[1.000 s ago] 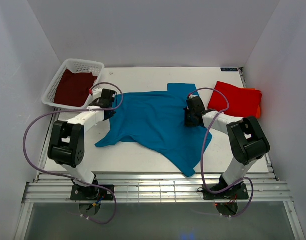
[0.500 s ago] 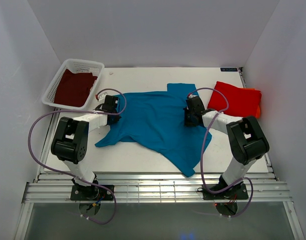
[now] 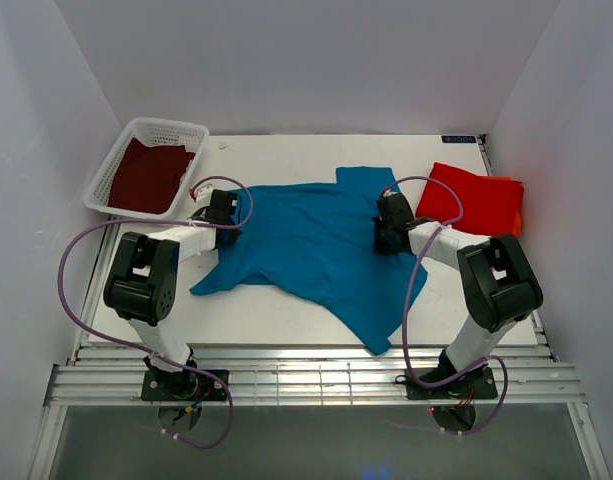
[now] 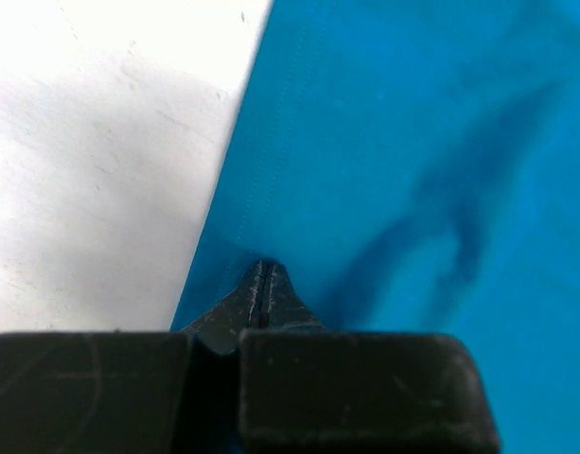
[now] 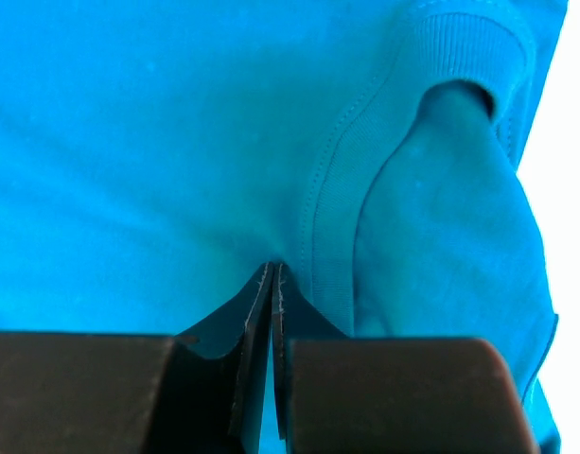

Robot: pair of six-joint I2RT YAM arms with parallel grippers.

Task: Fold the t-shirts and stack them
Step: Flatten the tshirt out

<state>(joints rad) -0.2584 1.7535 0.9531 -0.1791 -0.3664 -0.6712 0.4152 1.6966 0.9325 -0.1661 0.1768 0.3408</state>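
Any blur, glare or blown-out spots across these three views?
Top view: sharp, evenly lit, no glare, shadows faint. Left wrist view: table washed out at top, shaded near the left pincer; blue shirt slightly soft. Right wrist view: ribbed edge crisp, table strip at right blown white.

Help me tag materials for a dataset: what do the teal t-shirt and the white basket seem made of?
The teal t-shirt: soft matte knit, probably cotton jersey; ribbed collar, stitched seams, wrinkles. The white basket: likely moulded plastic, judging by its open lattice walls; finish too small to tell.
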